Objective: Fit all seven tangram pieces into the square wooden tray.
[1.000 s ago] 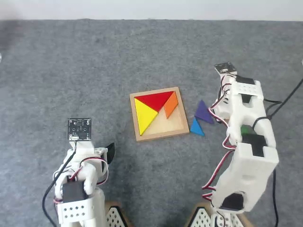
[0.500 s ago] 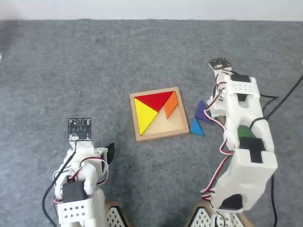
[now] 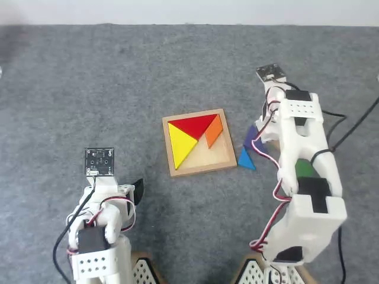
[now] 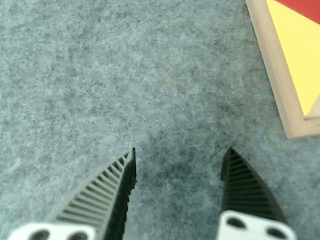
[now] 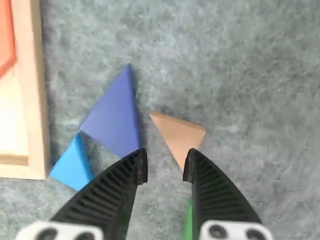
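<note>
On grey felt (image 3: 89,77), the square wooden tray (image 3: 167,148) sits centre; at its three o'clock the right gripper (image 5: 165,165), narrowly parted, hangs over the tan triangle (image 5: 177,134) and should widen to straddle it squarely; the left gripper (image 4: 180,152) gapes wide.

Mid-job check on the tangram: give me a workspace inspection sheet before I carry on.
Surface: grey felt-like mat, flat.
Job's things: wooden tray holds the red triangle, yellow triangle and orange parallelogram, and part of its floor is bare. On the mat beside it lie the purple triangle, light blue triangle and tan triangle. A green piece is partly hidden under the right arm.
Clutter: nothing seen.
Grippers: left gripper open over bare mat. Right gripper narrowly open and empty, over the gap between the purple and tan triangles.
Cables: wires run along both arms. A black cable leads off the mat's right side.
Surroundings: pale strip beyond the mat.
</note>
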